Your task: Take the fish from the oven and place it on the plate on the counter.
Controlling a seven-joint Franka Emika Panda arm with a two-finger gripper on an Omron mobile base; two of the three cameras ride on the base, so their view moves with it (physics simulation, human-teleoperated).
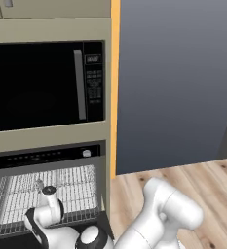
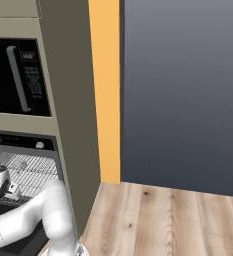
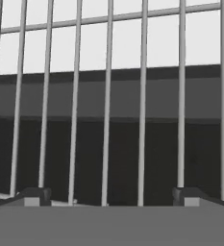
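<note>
Wire rack (image 3: 108, 96) bars sit right before our wide-open, empty tool (image 3: 111, 196) inside the oven (image 1: 47, 194); we cannot make out the fish or its bearing.

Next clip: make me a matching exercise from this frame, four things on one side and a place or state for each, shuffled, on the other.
Things:
1. microwave
2. oven
3. gripper
4. wire rack

Places or states:
A. open, fingertips close to grey bars
B. inside the open oven cavity
C. directly below the microwave, control strip with a small silver knob
D. upper unit, door shut, vertical grey handle beside a keypad

Pairs: 1-D, 2-C, 3-A, 4-B
</note>
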